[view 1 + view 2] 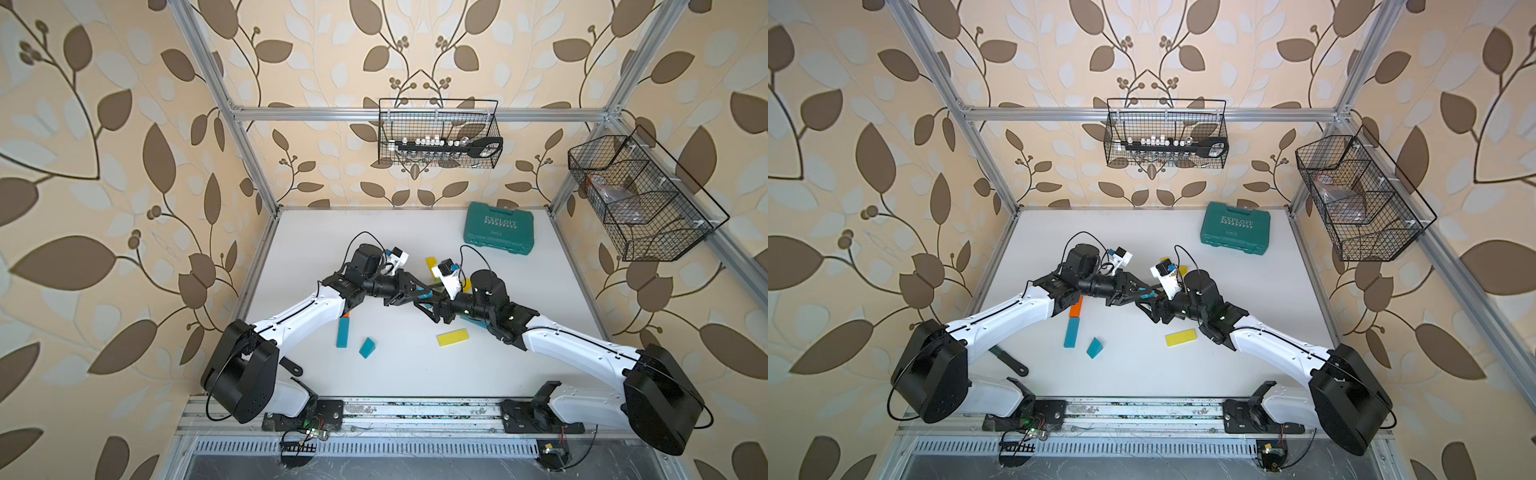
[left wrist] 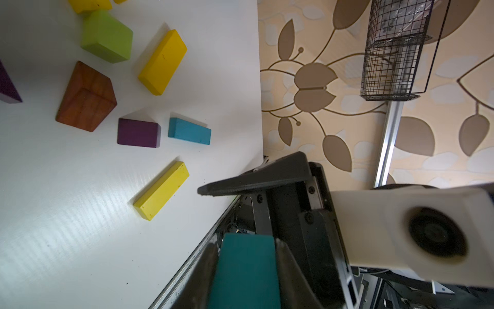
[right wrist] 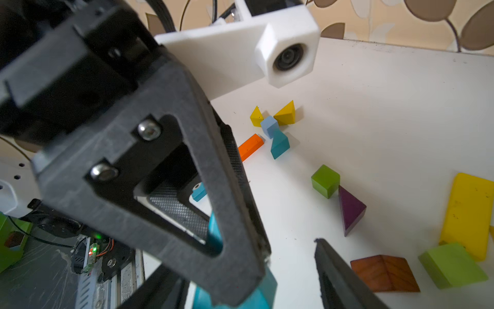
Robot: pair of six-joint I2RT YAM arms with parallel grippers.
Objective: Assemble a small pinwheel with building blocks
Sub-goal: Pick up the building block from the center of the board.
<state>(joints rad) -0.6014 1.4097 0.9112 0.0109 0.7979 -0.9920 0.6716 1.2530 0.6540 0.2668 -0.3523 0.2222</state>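
Teal case [image 1: 498,228], right of centre in both top views, is lettered EXPLOIT. Left gripper [image 2: 246,240] is clamped on a teal block [image 2: 244,270]. Right gripper [image 1: 424,306] has its fingers apart.

white table [image 1: 316,237] carries scattered building blocks [image 1: 452,337], teal case [image 1: 498,228].

Your left arm [image 1: 299,316] and right arm [image 1: 577,351] wear white shells between bulky black joint housings [image 1: 245,374], with thin black cables [image 3: 161,14] looping over the wrists. Each wrist carries a white camera block [image 3: 286,45], and a black triangular finger [image 3: 232,208] shows two silver screws [image 3: 149,130].
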